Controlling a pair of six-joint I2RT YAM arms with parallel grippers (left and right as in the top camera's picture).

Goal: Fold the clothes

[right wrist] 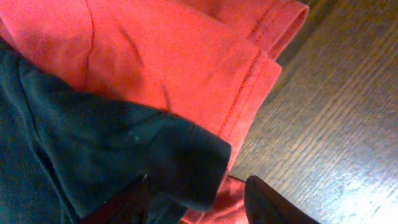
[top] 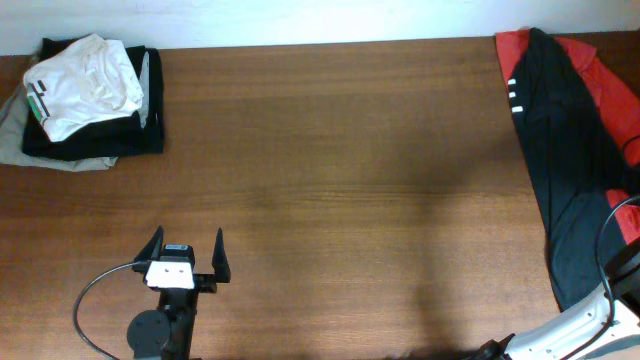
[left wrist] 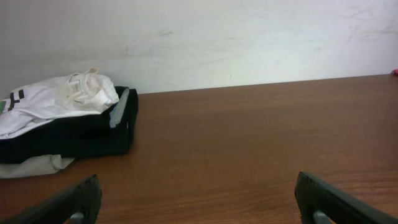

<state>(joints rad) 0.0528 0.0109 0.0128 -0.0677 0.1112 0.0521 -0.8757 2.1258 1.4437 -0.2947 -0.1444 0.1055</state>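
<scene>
The brown wooden worktop (top: 330, 180) was bare across its middle. The black T-shirt (top: 565, 170) lay in a long, rumpled strip down the right edge, reaching from the far right corner almost to the near one, draped over a red T-shirt (top: 610, 90). A stack of folded clothes (top: 90, 100) with a white garment on top sat in the far left corner.

The left tool (top: 188, 242) hovered near the near edge, left of centre, with its jaws spread fully wide and nothing between them. The right tool (right wrist: 196, 190) was down at the right edge, about halfway along it. Its jaws were partly apart and straddled the black hem fold (right wrist: 186, 162), with nothing visibly pinched yet.

The step in hand looked to be taking hold of the black shirt to pull it out flat. To do that well, the jaws should probably close on the black layer only. The red cloth lay right under the fold and could be caught too, so a shallow pinch on the hem seemed safest.
</scene>
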